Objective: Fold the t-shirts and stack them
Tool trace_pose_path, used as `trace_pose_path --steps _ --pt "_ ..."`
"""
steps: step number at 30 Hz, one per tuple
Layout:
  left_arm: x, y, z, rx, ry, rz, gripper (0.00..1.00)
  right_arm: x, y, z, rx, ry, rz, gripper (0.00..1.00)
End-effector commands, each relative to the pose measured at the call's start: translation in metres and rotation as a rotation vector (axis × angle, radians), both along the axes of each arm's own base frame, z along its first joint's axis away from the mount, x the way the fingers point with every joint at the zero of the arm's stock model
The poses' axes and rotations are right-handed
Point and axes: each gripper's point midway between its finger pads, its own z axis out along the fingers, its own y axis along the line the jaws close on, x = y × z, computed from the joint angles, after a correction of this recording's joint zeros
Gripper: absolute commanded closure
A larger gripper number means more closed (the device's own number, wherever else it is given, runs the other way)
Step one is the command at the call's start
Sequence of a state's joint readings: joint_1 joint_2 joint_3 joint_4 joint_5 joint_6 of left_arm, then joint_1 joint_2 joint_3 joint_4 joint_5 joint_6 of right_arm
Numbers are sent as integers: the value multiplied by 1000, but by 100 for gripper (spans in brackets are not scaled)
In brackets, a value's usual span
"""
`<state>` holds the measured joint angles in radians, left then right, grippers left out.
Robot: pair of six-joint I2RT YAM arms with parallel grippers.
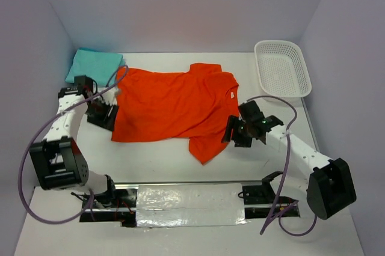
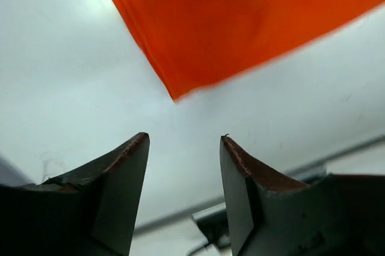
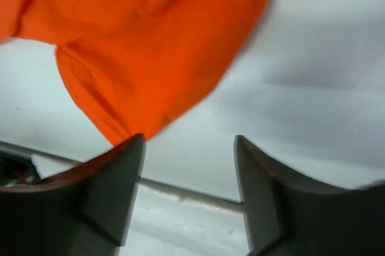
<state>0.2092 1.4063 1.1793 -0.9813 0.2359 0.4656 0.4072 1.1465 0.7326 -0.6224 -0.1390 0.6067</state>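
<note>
Orange t-shirt (image 1: 174, 106); turquoise t-shirt (image 1: 95, 64); white mesh basket (image 1: 283, 70).

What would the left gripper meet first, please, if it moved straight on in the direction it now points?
Probably the orange t-shirt, whose corner lies just ahead of the open left gripper. If the gripper tilts downward, the bare table between them might come first; depth is unclear.

Orange t-shirt (image 2: 240, 21) blurred and cropped in both wrist views, teal t-shirt (image 1: 99, 64) partly behind left arm (image 1: 67, 118)

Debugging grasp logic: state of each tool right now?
Left tool: open, holding nothing.
Right tool: open, holding nothing.
</note>
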Motion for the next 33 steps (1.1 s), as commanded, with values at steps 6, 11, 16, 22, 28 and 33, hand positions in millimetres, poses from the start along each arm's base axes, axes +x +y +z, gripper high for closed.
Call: trace_pose_path --steps 6,11,16,22,28,33 --pt "-31 6 -60 -28 152 57 22 -20 36 0 178 55 -141 5" --pt "-35 9 -88 -14 188 60 22 -32 43 -26 265 118 -252 12" --pt "-14 3 -91 -78 150 70 25 -42 64 -40 295 171 -275 24" --pt "-9 3 -105 -82 161 82 27 -57 84 -56 290 217 -307 26" --pt "6 2 -109 -105 146 91 31 -53 76 -74 293 210 -427 40" --pt "8 -3 -110 -136 168 86 46 -40 75 -79 238 203 -422 65"
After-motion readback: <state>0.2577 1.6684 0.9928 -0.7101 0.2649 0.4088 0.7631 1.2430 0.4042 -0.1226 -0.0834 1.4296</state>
